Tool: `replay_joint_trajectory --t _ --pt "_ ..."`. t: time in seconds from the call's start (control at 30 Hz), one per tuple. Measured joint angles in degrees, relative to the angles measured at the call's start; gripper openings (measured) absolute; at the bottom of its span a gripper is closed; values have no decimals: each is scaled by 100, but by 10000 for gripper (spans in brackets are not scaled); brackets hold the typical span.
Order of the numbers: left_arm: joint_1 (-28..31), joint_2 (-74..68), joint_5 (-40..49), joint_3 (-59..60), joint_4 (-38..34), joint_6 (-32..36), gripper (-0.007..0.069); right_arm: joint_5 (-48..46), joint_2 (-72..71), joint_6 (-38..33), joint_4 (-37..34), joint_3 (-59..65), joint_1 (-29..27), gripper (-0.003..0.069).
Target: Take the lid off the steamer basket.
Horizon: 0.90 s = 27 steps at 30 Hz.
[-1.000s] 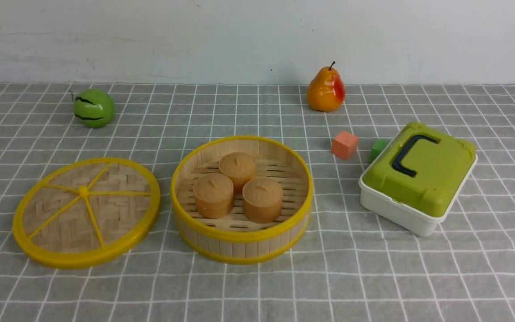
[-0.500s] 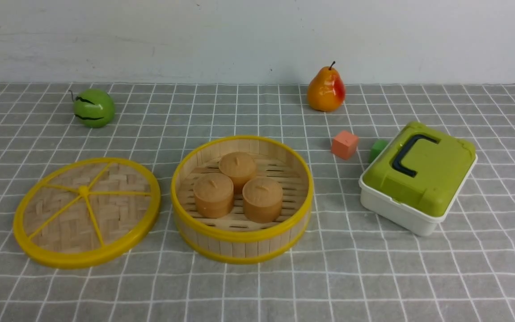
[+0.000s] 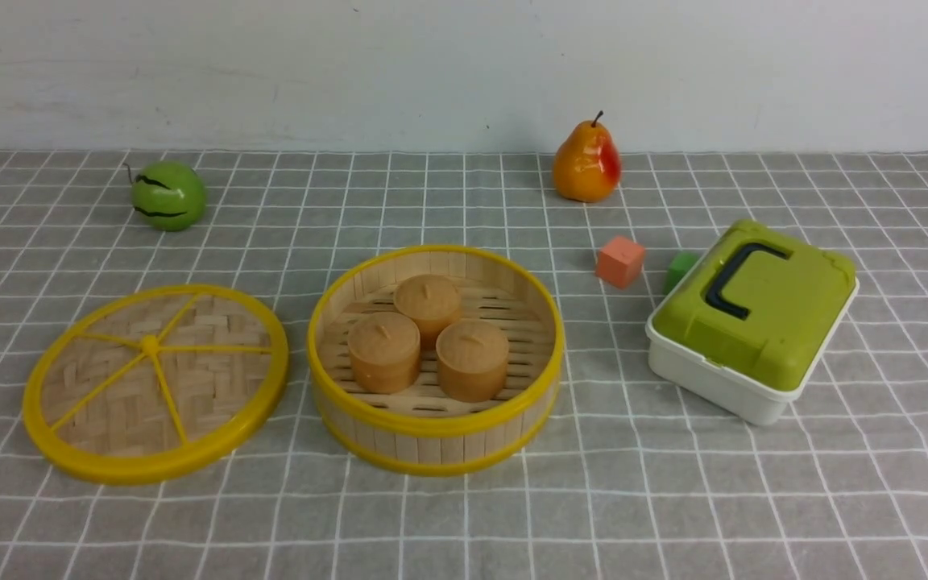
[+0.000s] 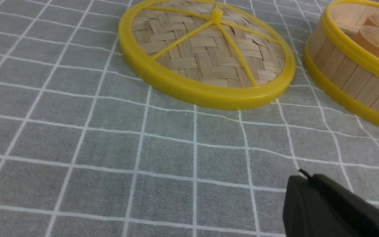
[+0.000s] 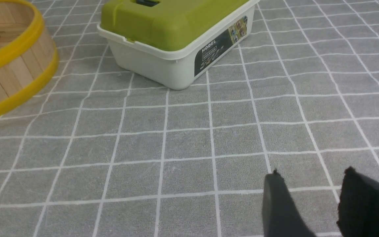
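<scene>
- Lid [image 3: 218, 387]: a round disc of woven bamboo with a yellow rim and spokes, lying flat on the gridded cloth [image 3: 593, 515], left of the steamer basket [image 3: 436, 447] and apart from it.
- Steamer basket: uncovered, near the middle; three brown buns [image 3: 384, 354] sit together on its slatted floor.
- Left gripper [image 4: 304, 174]: jaws closed, with nothing held.
- Right gripper [image 5: 313, 171]: jaws parted, extent of opening uncertain, with only cloth visible between the fingertips.
- White box [image 3: 714, 379] with green lid [image 3: 802, 298] and dark handle: right of the basket.
- Far side: green round fruit [image 3: 170, 196] at left; pear [image 3: 586, 163] right of centre.
- Pink block [image 3: 620, 262] and green block [image 3: 680, 271]: between basket and box, the green one just beside the box.
</scene>
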State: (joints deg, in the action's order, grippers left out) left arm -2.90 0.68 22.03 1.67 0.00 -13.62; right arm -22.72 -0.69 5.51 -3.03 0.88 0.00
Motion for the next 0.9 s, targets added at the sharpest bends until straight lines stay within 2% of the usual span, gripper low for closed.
replay_joint_trajectory --t 0.37,0.9 --pt "-295 0 0 0 47 43 -13 0 0 0 0 0 0 241" --pt "-294 0 17 0 47 54 -9 0 0 0 0 0 0 241"
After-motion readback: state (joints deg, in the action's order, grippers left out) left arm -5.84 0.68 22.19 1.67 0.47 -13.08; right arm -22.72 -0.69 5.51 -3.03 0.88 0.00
